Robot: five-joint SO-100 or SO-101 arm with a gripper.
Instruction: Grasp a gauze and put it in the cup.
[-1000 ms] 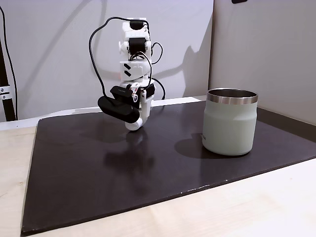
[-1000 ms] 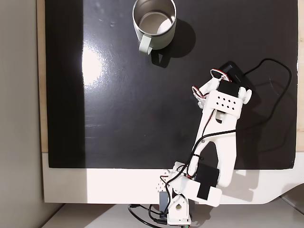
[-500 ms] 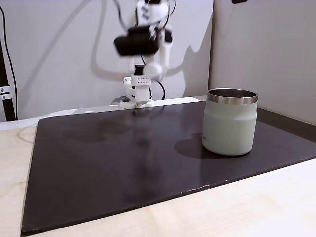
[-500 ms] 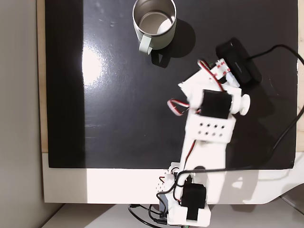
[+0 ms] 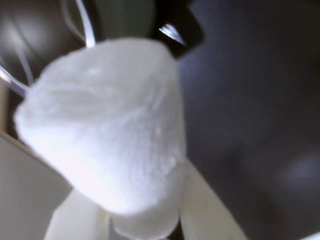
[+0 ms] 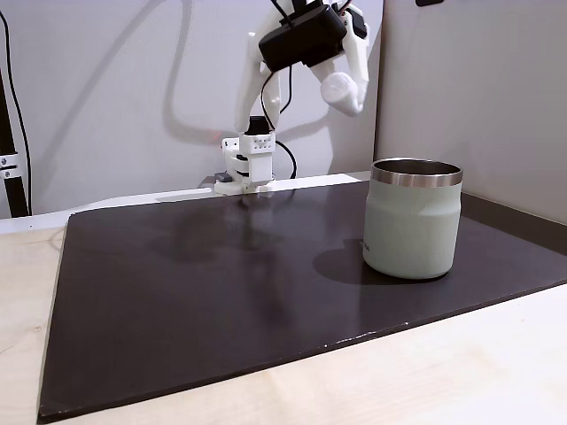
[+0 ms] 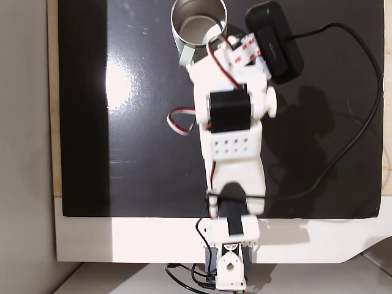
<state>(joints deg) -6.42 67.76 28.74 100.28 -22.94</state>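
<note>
aloft, gauze point(image 5: 107, 140) within the end effector point(image 6: 344, 93)

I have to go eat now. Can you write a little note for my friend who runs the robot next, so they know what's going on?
Gripper: shut on the gauze, high in the air. The wrist view shows the white roll held between the fingers.
Cup: upright on the dark mat, with nothing seen inside it in the fixed view from above.
Done: the gauze is picked up and lifted, and the arm is close to the cup.
Left: bring the gauze over the cup's mouth, open the fingers to drop it in, then pull back.
</note>
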